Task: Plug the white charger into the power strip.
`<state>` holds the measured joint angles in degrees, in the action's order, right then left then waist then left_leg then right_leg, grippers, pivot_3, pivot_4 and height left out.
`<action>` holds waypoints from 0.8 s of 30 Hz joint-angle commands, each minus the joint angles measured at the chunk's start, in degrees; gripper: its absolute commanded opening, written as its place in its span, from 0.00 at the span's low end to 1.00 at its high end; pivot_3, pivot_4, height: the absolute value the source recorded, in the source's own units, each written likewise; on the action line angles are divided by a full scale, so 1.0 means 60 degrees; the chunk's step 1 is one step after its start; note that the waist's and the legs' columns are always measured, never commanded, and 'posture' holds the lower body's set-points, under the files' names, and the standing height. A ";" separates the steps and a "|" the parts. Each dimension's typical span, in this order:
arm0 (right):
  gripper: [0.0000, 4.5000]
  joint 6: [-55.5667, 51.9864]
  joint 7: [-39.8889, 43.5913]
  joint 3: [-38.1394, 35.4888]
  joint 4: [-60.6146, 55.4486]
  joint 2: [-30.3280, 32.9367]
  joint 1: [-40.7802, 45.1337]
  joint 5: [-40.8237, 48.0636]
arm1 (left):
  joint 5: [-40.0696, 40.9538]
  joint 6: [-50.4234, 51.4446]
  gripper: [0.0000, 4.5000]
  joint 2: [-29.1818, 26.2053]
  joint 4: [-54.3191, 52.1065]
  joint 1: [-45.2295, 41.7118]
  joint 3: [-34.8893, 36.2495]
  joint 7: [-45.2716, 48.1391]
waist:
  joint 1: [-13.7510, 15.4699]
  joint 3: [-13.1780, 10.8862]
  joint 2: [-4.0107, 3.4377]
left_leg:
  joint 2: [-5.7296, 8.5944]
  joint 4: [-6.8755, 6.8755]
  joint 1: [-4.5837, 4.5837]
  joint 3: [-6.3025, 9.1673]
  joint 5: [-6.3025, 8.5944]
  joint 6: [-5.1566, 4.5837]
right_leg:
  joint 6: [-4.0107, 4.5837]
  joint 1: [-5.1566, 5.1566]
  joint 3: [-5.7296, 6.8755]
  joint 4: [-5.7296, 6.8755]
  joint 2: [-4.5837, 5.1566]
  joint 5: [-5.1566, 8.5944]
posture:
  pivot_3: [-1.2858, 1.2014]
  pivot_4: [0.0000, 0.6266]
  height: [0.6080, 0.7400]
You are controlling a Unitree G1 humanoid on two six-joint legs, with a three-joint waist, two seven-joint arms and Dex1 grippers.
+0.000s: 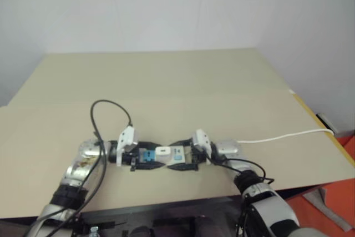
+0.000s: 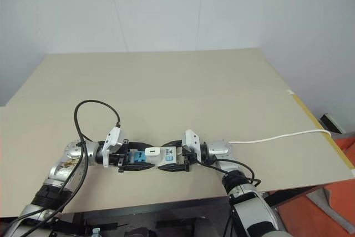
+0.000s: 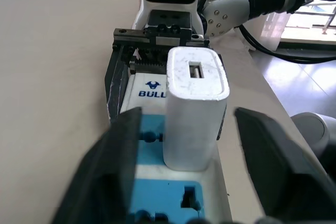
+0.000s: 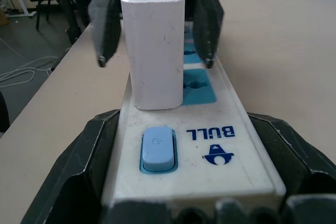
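The power strip is lying flat near the front edge of the bench, and everything else is best placed from it. The right gripper is coming at the strip from its switch end, and its two black fingers are clamping the strip's long sides just beside the pale blue switch and the printed brand mark. The white charger is standing upright on the strip, seated in the socket face next to that switch end (its top slot is facing up). The left gripper is reaching in from the strip's other end, with its fingers spread wide, one on each side of the charger and clear of it, so it is grasping nothing. Under those open fingers the remaining blue socket faces are showing bare. From the strip's switch end a thin white cord is trailing off toward the bench's right edge. A black cable is looping up over the bench from the left arm, just beyond the strip. Farther back, the bench surface is running out to a plain pale wall.
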<state>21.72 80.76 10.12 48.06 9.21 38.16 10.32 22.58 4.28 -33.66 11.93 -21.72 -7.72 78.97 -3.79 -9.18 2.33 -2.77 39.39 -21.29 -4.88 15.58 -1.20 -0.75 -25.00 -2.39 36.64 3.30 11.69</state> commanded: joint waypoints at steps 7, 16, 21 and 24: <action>0.76 -0.0001 -0.0062 -0.0090 -0.0075 0.0027 0.0116 0.0000 | 0.0157 0.0256 0.99 -0.0944 -0.0082 -0.0234 0.0691 0.0524 | -0.0029 0.0000 -0.0001 | -0.0002 -0.0007 0.0002 -0.0001 0.0000 0.0000 | 0.0002 -0.0004 -0.0002 0.0000 -0.0004 0.0001 | 0.52 0.24 1.00; 0.92 -0.0040 0.0030 -0.0073 -0.0086 0.0162 0.0040 -0.0017 | 0.0744 0.0022 1.00 -0.3232 0.0786 -0.1558 0.1331 0.2254 | 0.0064 -0.0006 0.0006 | -0.0001 -0.0016 -0.0020 -0.0028 -0.0001 0.0001 | 0.0005 -0.0020 0.0009 -0.0022 -0.0001 0.0006 | 0.52 0.24 1.00; 0.99 -0.0107 0.0029 -0.0081 -0.0087 0.0273 0.0095 -0.0048 | 0.0725 -0.0286 1.00 -0.3216 0.1133 -0.1801 0.1315 0.2254 | 0.0108 -0.0006 0.0006 | -0.0001 -0.0017 -0.0021 -0.0057 -0.0001 0.0001 | 0.0006 -0.0020 0.0009 -0.0021 -0.0003 0.0006 | 0.52 0.24 1.00; 0.99 -0.0145 -0.0104 -0.0163 -0.0231 0.0356 0.0059 -0.0001 | 0.0672 -0.0415 1.00 -0.3070 0.1183 -0.1770 0.1259 0.2254 | 0.0188 -0.0006 0.0006 | -0.0001 -0.0016 -0.0022 -0.0061 -0.0001 0.0001 | 0.0006 -0.0020 0.0010 -0.0021 -0.0003 0.0006 | 0.52 0.24 1.00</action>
<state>21.60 80.91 10.03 47.74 10.53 38.28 10.32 26.11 3.12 -52.18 19.11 -31.34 -0.48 92.23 -2.67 -9.21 2.36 -2.78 39.29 -21.42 -5.26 15.57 -1.19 -0.71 -25.12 -2.34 36.51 3.28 11.72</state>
